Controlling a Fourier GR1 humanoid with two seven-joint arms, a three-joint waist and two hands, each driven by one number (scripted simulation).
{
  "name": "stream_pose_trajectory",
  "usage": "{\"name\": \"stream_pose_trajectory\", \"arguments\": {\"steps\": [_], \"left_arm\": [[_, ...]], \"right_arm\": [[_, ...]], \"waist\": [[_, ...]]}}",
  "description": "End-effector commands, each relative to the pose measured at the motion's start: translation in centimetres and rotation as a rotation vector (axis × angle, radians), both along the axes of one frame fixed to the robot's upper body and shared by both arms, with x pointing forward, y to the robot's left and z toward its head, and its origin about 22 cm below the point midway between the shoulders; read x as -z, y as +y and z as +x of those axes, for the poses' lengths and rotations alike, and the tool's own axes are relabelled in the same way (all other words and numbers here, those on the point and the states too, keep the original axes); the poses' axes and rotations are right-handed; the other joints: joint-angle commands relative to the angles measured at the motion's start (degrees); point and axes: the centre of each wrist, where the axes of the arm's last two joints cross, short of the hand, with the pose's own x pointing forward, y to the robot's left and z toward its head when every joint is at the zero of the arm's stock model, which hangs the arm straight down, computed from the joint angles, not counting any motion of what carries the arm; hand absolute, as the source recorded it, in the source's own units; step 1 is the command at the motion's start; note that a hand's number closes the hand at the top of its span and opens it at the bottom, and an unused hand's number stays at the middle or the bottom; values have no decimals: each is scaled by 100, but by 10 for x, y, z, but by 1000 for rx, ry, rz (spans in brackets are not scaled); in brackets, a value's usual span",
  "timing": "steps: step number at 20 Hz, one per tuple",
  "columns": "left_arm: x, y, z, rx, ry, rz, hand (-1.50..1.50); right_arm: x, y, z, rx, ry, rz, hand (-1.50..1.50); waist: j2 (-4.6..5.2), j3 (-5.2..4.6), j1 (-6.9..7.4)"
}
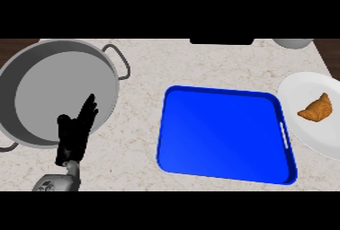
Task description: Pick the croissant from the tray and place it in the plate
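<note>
Resting on the white plate [306,134] at the counter's right edge, the croissant [316,109] lies clear of the blue tray [222,134], which sits just beside the plate at the middle of the speckled counter [143,170]. The robot's left hand [74,132] shows at lower left, fingers straight and holding nothing, raised over the rim of a large grey pot [56,87]. The right hand is out of view.
</note>
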Motion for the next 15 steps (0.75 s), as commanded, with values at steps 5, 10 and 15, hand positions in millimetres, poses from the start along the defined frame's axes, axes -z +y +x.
{"name": "stream_pose_trajectory", "arguments": {"steps": [5,10,15], "left_arm": [[-2,-6,-7,10,9,9,0],[5,-5,-1,-5,10,17,0],[9,-7,-1,-7,3,18,0]], "right_arm": [[-4,-9,-11,118,-17,-11,-150],[-17,-20,-19,121,3,-16,-150],[-6,-20,-30,151,-8,-31,-150]], "waist": [[17,-3,59],[28,-3,29],[44,7,9]]}}
